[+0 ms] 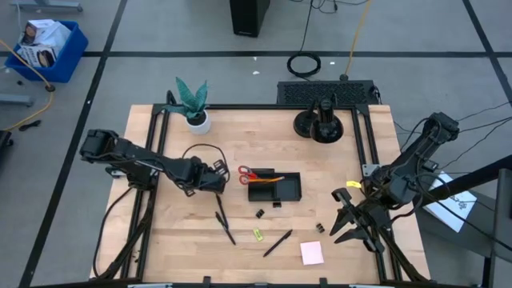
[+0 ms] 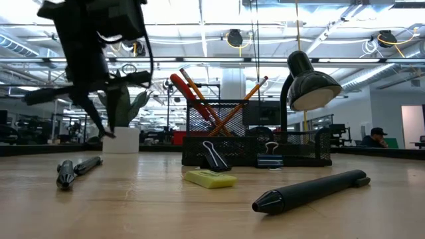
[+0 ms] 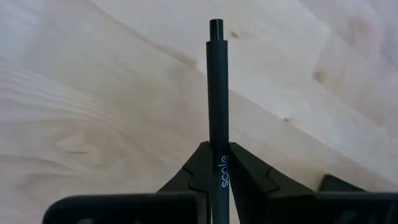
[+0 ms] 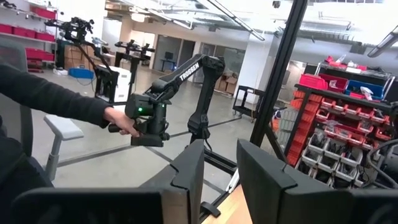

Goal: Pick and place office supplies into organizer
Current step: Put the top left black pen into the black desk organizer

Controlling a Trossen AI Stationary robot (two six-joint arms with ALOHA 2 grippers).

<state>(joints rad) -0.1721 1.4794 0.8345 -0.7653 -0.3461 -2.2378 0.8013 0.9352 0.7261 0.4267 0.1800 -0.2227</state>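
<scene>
- The left gripper (image 1: 218, 178) is hovering over the table's (image 1: 160, 240) middle-left, just left of the organizer, and its fingers (image 3: 196, 177) are pinching a black pen (image 3: 216, 106) between them.
- Another pen (image 1: 224, 226) is lying on the table below the left gripper, toward the front edge.
- The plant (image 1: 193, 102) is standing near the table's back-left corner.
- The organizer (image 1: 274, 187) is sitting near the table's centre, with the red-handled scissors (image 1: 254, 174) and orange pencils (image 2: 242, 103) leaning in it.
- Three black clips (image 1: 261, 214) are resting just in front of the organizer, two close to it and one (image 1: 318, 228) further right.
- A yellow-green piece (image 1: 258, 234) is lying near the front edge, with a third pen (image 1: 278, 242) just right of it.
- The pink pad (image 1: 312, 253) is lying at the front edge, right of centre.
- The right gripper (image 1: 350, 222) is waiting over the table's front-right corner, its fingers (image 4: 186, 177) standing apart and holding nothing.
- In the right wrist view, a person's hand (image 4: 121, 121) is gripping another arm's handle in the room beyond.
</scene>
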